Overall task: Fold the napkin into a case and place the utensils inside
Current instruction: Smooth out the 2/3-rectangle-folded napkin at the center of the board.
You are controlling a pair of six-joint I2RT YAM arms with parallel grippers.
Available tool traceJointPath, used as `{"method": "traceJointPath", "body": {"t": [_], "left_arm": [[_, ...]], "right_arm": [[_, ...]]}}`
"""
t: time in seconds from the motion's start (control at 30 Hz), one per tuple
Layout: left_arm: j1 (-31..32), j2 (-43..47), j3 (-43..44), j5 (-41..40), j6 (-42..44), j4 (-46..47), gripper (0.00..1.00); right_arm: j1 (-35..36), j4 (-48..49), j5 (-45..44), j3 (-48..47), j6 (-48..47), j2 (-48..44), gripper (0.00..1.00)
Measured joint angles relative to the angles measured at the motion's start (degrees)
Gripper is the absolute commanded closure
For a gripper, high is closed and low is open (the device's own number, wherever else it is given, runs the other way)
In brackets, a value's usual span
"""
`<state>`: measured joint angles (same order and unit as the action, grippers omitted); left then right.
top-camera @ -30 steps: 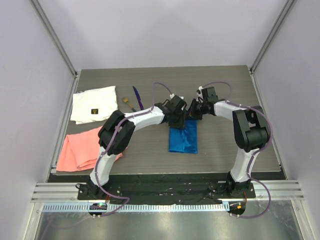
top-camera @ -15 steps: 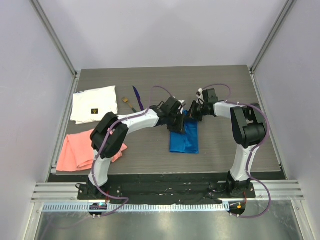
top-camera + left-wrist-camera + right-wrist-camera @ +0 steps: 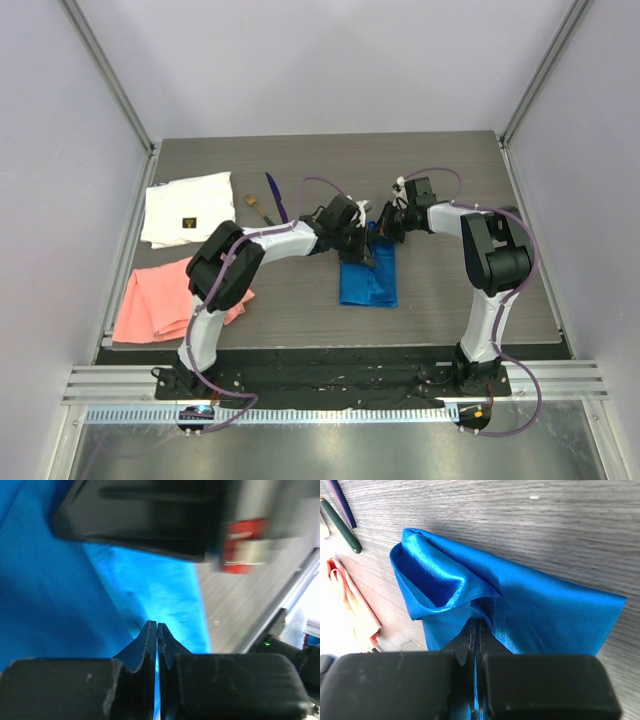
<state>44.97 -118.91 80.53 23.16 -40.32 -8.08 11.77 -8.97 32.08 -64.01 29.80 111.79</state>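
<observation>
The blue napkin (image 3: 367, 278) lies folded into a narrow strip at the table's middle. Only my right gripper holds its far end. My left gripper (image 3: 357, 243) is shut empty above the cloth; the left wrist view (image 3: 156, 626) shows blue cloth beneath its closed fingertips. My right gripper (image 3: 381, 232) is shut on the napkin's hemmed edge (image 3: 476, 621), and beside it the cloth gapes open like a pouch mouth (image 3: 427, 577). The utensils lie far left of the napkin: the purple one (image 3: 275, 196) and the green-handled one (image 3: 258, 208). Both also show in the right wrist view (image 3: 342, 502) (image 3: 342, 526).
A white cloth with a small dark label (image 3: 187, 207) lies at the far left. A salmon-pink cloth (image 3: 160, 298) lies in front of it, near the table's left edge. The enclosure's posts and walls stand around the table.
Only my right gripper keeps its hold on the napkin's far end. The left arm's elbow has swung slightly left, and the far end has bunched up a little between the grippers.
</observation>
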Motion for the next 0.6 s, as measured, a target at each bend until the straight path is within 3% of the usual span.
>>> {"method": "traceJointPath", "body": {"t": [0.33, 0.6], "left_arm": [[0.0, -1.0, -3.7, 0.8, 0.2, 1.7, 0.87], [0.0, 1.6, -4.0, 1.0, 0.0, 0.5, 0.82]], "right_arm": [[0.0, -3.3, 0.0, -1.0, -0.8, -1.0, 0.94], [-0.4, -7.0, -0.9, -1.0, -1.3, -10.0, 0.89]]}}
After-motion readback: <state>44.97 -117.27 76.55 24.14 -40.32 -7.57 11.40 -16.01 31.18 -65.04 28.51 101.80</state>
